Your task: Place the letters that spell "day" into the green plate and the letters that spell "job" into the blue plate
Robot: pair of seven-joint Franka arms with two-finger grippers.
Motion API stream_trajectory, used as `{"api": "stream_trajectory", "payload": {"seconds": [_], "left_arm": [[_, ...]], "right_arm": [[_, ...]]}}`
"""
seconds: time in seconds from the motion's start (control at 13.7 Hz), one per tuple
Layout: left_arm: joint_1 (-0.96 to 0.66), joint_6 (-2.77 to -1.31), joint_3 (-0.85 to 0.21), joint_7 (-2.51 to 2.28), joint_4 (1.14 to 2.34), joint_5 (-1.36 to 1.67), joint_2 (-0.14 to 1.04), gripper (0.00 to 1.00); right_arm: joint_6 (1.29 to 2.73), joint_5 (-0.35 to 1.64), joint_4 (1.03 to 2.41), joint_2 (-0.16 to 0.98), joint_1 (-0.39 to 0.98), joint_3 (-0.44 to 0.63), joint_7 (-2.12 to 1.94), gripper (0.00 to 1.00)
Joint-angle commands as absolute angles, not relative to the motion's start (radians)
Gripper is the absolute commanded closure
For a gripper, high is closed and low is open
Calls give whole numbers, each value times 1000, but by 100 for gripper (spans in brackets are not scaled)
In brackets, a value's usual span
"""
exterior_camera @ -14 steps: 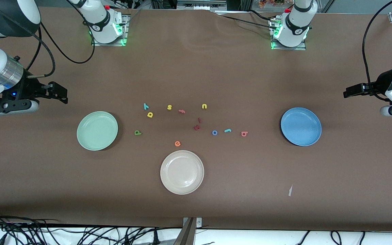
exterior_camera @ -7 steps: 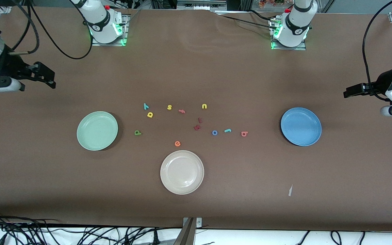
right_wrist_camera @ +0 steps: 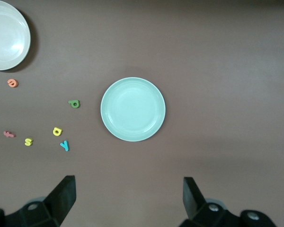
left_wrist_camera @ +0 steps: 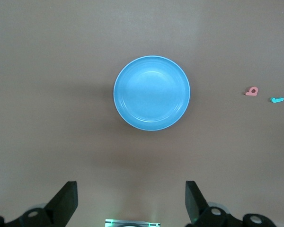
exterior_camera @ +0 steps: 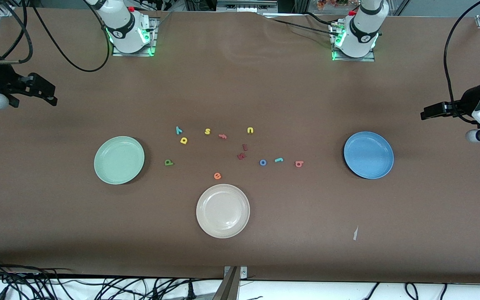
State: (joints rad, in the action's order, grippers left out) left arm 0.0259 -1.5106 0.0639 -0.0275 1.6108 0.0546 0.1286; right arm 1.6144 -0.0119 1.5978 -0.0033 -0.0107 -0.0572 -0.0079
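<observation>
The green plate point(exterior_camera: 119, 160) point(right_wrist_camera: 133, 109) holds nothing. Beside it on the table lie the dark green d point(exterior_camera: 168, 162) point(right_wrist_camera: 74, 103), yellow a point(exterior_camera: 183, 140) point(right_wrist_camera: 57, 131) and teal y point(exterior_camera: 178, 130) point(right_wrist_camera: 65, 145). The blue plate point(exterior_camera: 368, 155) point(left_wrist_camera: 152, 93) also holds nothing. The blue o point(exterior_camera: 263, 162), teal j point(exterior_camera: 279, 159) point(left_wrist_camera: 276, 100) and pinkish b point(exterior_camera: 299, 164) point(left_wrist_camera: 251, 91) lie in a row toward it. My right gripper point(exterior_camera: 36, 93) point(right_wrist_camera: 129, 196) hangs open over bare table at the right arm's end. My left gripper point(exterior_camera: 433, 111) point(left_wrist_camera: 131, 198) hangs open at the left arm's end.
A cream-white plate point(exterior_camera: 223, 211) sits nearest the front camera, with an orange e point(exterior_camera: 217, 176) just beside it. A yellow s point(exterior_camera: 207, 131), a yellow u point(exterior_camera: 250, 130), a pink f point(exterior_camera: 222, 136) and two dark red letters point(exterior_camera: 242, 152) lie among the others.
My right arm has drawn back toward its end of the table and toward the bases, gripper still open. The left arm and all letters have not moved.
</observation>
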Motion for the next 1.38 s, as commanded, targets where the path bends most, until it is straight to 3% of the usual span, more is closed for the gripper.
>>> {"api": "stream_trajectory", "payload": {"seconds": [0.0,1.31], "left_arm": [[29,-1499,60,-21,1588,32,140,0],[34,-1499,61,-20,1586,32,161,0]], "right_arm": [[1597,-2,1626,-38,-15,-48,-28,0],[1608,-2,1647,-48,-15,-49,-28,0]]}}
